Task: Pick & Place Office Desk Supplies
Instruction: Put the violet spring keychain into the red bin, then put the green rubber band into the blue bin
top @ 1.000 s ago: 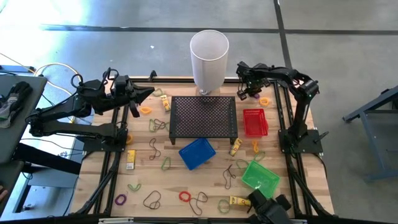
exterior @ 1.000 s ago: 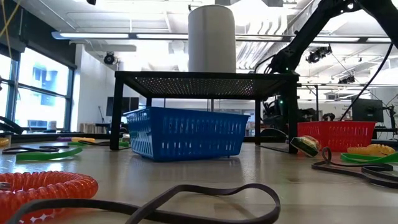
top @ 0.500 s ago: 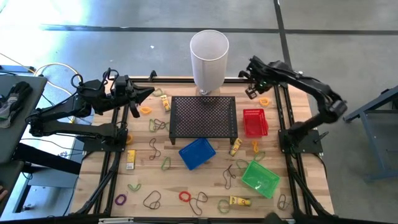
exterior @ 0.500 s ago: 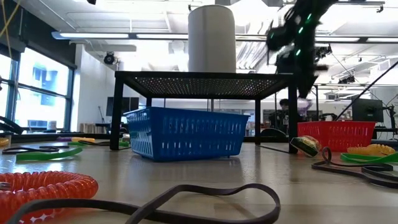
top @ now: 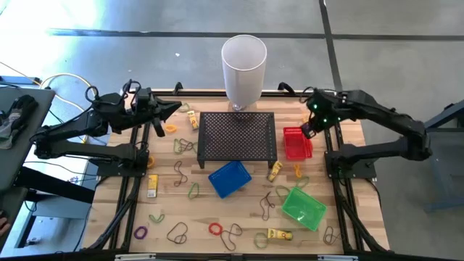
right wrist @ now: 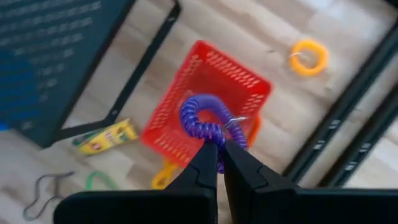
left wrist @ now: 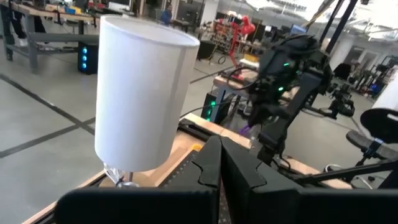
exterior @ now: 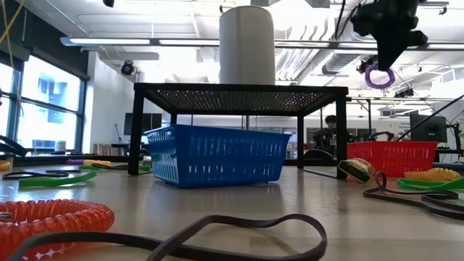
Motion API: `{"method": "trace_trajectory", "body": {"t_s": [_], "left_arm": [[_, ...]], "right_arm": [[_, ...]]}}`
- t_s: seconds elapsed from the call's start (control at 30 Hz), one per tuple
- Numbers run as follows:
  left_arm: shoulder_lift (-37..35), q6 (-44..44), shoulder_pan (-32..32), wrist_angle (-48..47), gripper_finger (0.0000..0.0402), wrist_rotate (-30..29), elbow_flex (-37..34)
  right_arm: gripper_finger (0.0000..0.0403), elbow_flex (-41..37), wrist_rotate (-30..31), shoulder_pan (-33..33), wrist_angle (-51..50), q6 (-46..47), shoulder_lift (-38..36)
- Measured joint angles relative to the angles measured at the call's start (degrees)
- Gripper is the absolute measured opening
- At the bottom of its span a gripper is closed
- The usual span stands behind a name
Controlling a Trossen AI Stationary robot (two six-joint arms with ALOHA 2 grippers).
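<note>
No writing can be read on the yellow box (right wrist: 107,138). The right wrist view shows the right gripper (right wrist: 219,163) with jaws closed on a purple coiled loop (right wrist: 207,121), hanging above the red basket (right wrist: 186,134) (the low view shows the loop (exterior: 379,75) dangling high). The left gripper (left wrist: 219,171), jaws closed and empty, waits near the white cylinder (left wrist: 143,93); other loops lie scattered across the surface (top: 217,210).
</note>
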Motion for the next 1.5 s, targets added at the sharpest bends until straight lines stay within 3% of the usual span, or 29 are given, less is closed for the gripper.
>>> {"method": "trace_trajectory", "body": {"t_s": [0.23,0.6,0.83,1.23,1.4,1.5], "left_arm": [[4.32,-1.15,-0.11,-0.01,0.0,0.92,0.0],[5.87,-1.47,-3.49,0.28,0.0,3.68,0.0],[6.01,-1.17,-3.56,0.28,0.0,3.7,0.0],[5.65,-4.66,-3.56,0.22,0.0001,4.86,0.0],[5.16,-3.62,-3.56,-1.45,0.0001,4.9,0.7],[5.57,-2.62,-3.53,-7.79,0.0003,4.15,3.45]], "right_arm": [[0.0003,-0.97,2.07,7.09,1.65,3.77,3.13],[0.0003,-23.55,1.38,7.75,23.8,3.96,3.35],[0.0017,-28.76,3.7,7.71,27.98,2.28,3.35],[0.0158,-27.52,5.55,7.71,32.74,0.79,3.31],[0.0191,-25.19,9.69,7.88,30.68,-0.14,0.78],[0.0201,-24.15,12.07,7.86,29.8,-0.32,-2.14]]}}
